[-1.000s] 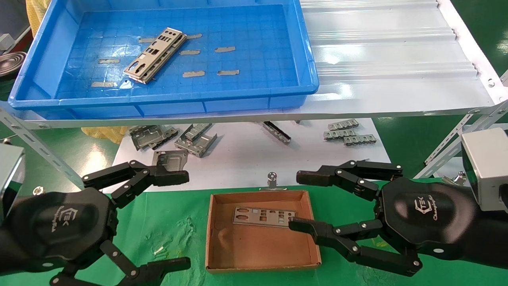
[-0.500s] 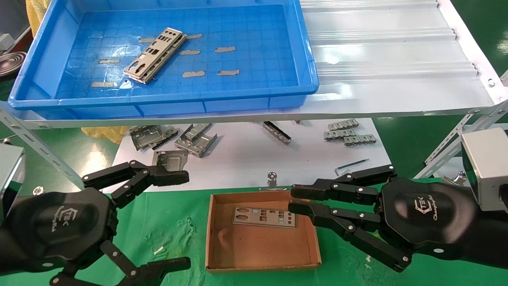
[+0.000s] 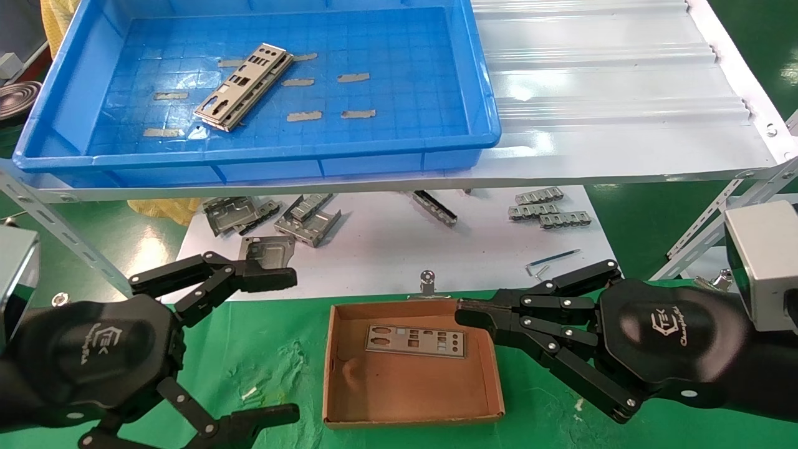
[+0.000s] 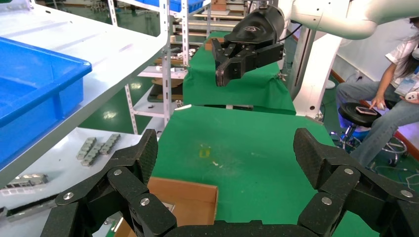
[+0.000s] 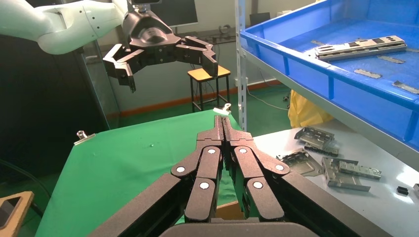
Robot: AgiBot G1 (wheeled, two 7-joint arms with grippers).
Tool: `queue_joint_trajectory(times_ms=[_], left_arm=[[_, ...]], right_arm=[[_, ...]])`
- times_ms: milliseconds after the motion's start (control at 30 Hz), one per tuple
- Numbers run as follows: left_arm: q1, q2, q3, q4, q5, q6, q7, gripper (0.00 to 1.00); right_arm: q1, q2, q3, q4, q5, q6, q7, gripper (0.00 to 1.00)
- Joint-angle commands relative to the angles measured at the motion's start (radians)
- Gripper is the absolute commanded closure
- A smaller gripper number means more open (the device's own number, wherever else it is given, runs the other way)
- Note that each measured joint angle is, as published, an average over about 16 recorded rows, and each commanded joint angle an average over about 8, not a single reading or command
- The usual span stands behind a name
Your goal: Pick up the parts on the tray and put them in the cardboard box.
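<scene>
A punched silver-grey plate [image 3: 416,340] lies flat in the brown cardboard box [image 3: 408,380] on the green cloth. A small stack of such plates [image 3: 244,86] lies in the blue tray [image 3: 480,93] on the shelf, also seen in the right wrist view [image 5: 363,47]. My right gripper [image 3: 464,310] is shut and empty, its tips over the box's far right corner, high above it. My left gripper [image 3: 283,343] is open and empty, held left of the box.
Bent grey brackets [image 3: 274,218] and notched strips [image 3: 545,209] lie on the white board under the shelf. A hex key [image 3: 552,259] lies near the board's right edge. The white corrugated sheet [image 3: 611,81] runs to the right of the tray.
My right gripper has closed from partly open to shut and has stayed at the same height above the box. The plate stays in the box. The left arm has not moved.
</scene>
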Motion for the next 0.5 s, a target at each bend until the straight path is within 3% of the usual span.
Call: queue_joint_trajectory(times_ms=[33, 233, 500], left_arm=[[0.004, -0.002, -0.002, -0.004, -0.001, -0.001, 0.002, 0.00], [-0.158, 0.054, 0.032, 0.086, 0.098, -0.025, -0.009, 0.00], [-0.459, 0.218, 0.102, 0.422, 0.272, -0.071, 0.052, 0.00]], right_arm=[[0.000, 0.000, 0.000, 0.000, 0.000, 0.000, 0.000, 1.00], [0.000, 0.000, 0.000, 0.000, 0.000, 0.000, 0.000, 1.00], [0.000, 0.000, 0.000, 0.000, 0.000, 0.000, 0.000, 1.00]])
